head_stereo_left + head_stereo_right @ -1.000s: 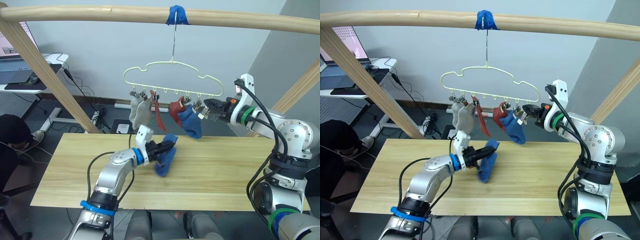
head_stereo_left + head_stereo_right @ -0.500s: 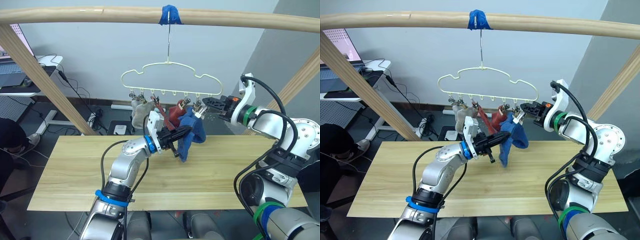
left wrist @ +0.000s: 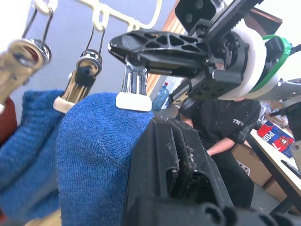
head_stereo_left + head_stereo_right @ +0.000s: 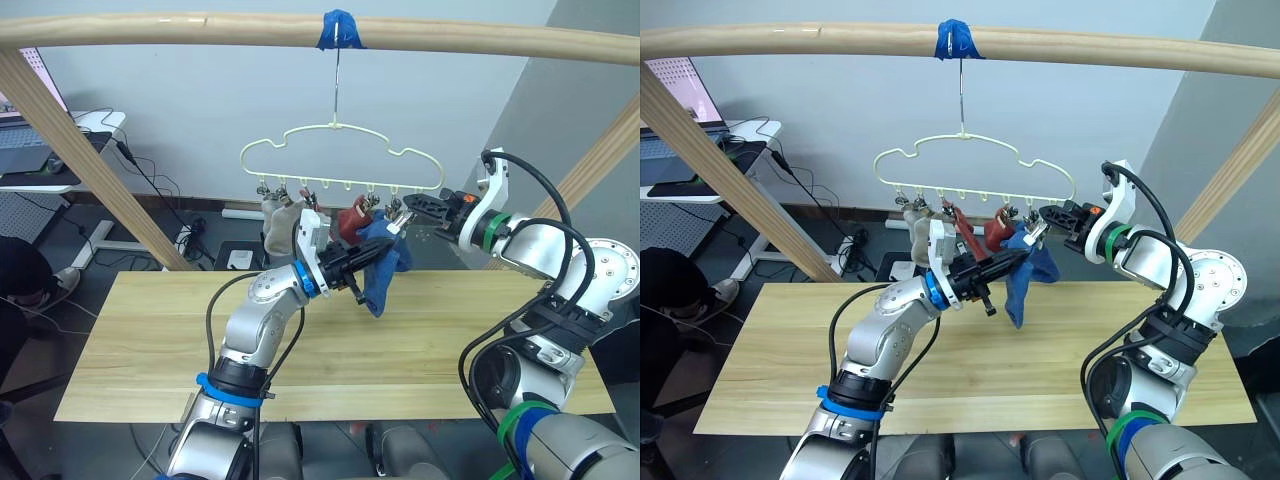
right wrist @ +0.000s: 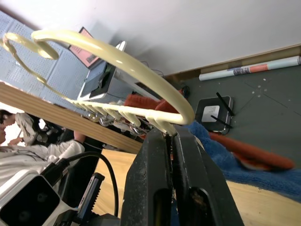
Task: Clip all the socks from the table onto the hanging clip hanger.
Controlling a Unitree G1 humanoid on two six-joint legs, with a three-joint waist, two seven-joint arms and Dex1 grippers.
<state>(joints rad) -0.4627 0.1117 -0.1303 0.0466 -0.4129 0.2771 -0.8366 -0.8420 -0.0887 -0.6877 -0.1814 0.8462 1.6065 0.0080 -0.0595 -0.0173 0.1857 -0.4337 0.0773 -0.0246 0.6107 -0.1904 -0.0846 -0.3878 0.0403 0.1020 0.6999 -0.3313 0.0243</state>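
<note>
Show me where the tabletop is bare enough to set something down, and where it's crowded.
The table is bare along its left end, front edge and right end. It's crowded above the middle back: the left gripper lifts a blue sock to the clip hanger, where the right gripper pinches the end clip.

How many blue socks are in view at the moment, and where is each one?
2. One blue sock hangs from a clip near the right end of the clip hanger. The other blue sock is held up beside it in the left claw. Overlap makes their boundary uncertain.
</note>
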